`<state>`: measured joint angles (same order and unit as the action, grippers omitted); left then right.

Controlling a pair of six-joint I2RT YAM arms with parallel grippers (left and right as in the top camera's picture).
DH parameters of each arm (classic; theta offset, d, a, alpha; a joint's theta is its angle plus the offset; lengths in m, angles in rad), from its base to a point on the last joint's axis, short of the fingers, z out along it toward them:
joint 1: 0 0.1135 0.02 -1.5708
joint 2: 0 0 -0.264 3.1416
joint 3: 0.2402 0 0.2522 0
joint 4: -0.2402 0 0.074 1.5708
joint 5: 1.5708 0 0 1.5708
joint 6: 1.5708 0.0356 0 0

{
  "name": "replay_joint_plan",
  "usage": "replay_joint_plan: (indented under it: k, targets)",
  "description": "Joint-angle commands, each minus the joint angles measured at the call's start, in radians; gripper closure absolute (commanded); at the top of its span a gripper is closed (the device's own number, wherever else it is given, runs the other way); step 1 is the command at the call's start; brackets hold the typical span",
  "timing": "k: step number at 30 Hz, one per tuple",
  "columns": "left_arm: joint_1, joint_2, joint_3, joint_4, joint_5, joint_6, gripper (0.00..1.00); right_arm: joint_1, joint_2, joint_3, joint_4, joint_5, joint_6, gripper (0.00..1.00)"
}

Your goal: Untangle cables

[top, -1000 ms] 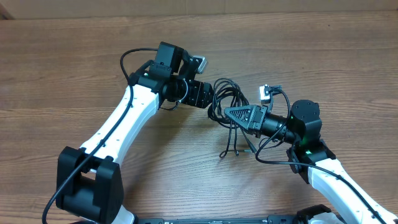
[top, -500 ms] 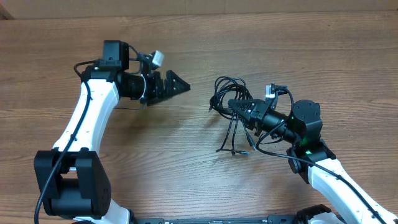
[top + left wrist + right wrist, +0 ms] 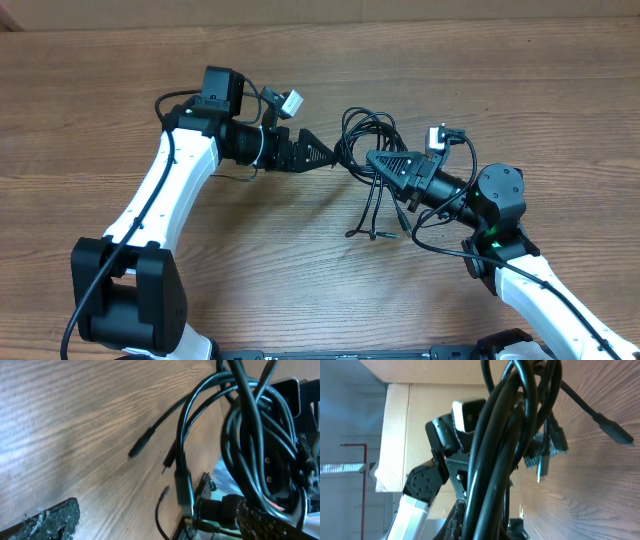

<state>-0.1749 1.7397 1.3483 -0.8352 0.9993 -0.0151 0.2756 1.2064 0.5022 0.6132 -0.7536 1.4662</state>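
Plainly little is done: the cables (image 3: 353, 142) hang as one tangled bundle at centre frame, pinched by the right gripper (image 3: 373, 158), with the left gripper (image 3: 322, 152) spread wide just beside them.

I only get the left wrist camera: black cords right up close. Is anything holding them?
Observer: Yes. From overhead, the right gripper is shut on the cables.
Operator: And the hand carrying my camera?
Observer: The left gripper is open, its tip right beside the bundle.
Operator: Where do the loose ends go?
Observer: Overhead, the plug ends reach across the table toward its near edge.
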Motion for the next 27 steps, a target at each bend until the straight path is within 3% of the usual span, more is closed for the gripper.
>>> replay_joint_plan:
  k: [1,9,14,20,24,27]
  targets:
    - [-0.028,0.001,0.000,0.041,0.020,0.032,0.01,0.005,-0.010,0.010,0.027,-0.078,0.008,0.96]
    - [-0.049,0.001,0.000,0.072,0.014,0.057,0.02,0.006,-0.010,0.010,0.207,-0.135,0.026,0.96]
    - [-0.049,0.001,0.000,0.151,0.013,0.052,0.12,0.006,-0.010,0.010,0.212,-0.193,0.026,0.96]
    - [-0.048,0.001,0.000,0.315,0.011,-0.061,0.24,0.006,-0.010,0.010,0.178,-0.248,-0.023,0.96]
    - [-0.049,0.001,0.000,0.404,0.012,-0.138,0.48,0.006,-0.010,0.010,0.109,-0.256,-0.064,0.96]
    - [-0.049,0.001,0.000,0.425,0.015,-0.158,0.58,0.018,-0.010,0.010,0.090,-0.261,-0.114,0.96]
